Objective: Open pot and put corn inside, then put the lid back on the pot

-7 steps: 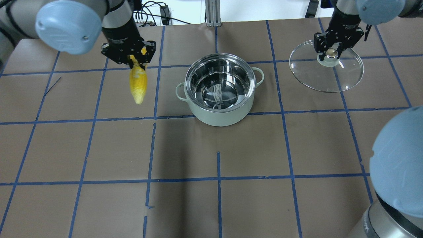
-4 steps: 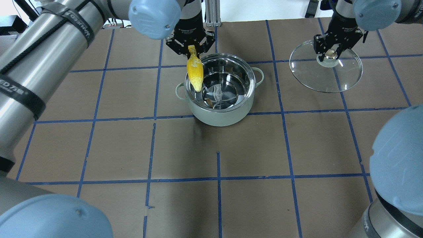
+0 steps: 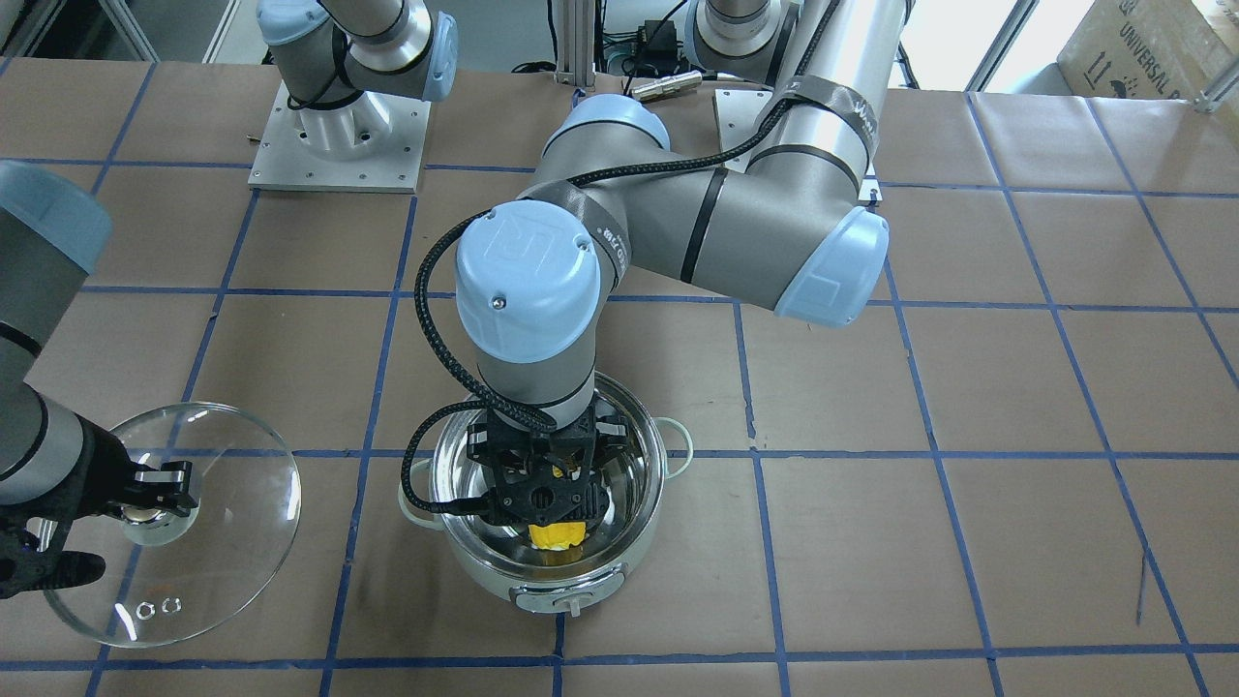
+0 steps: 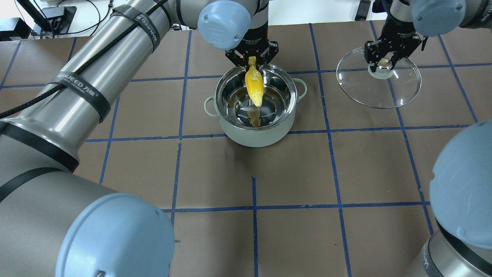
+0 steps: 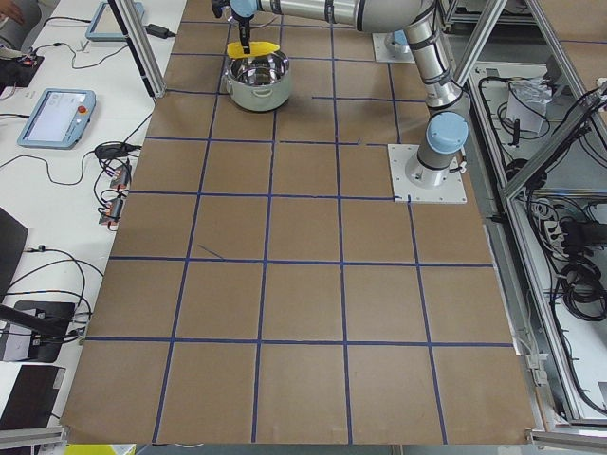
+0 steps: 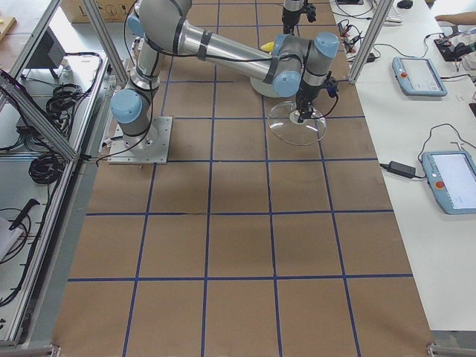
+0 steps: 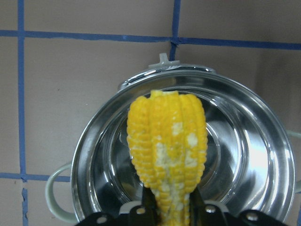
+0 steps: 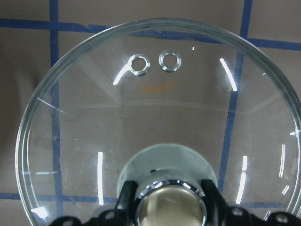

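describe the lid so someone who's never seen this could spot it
On the brown table with the blue tape grid, find the mint pot in the middle, then look to the robot's right of it. The lid is the clear glass disc there, gripped by its centre knob in the right tool. It alone is see-through, with two small holes near its rim.

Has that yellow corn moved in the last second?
Yes. The corn, pinched in the left gripper, travelled rightward in the overhead view, from left of the pot to over its open mouth.
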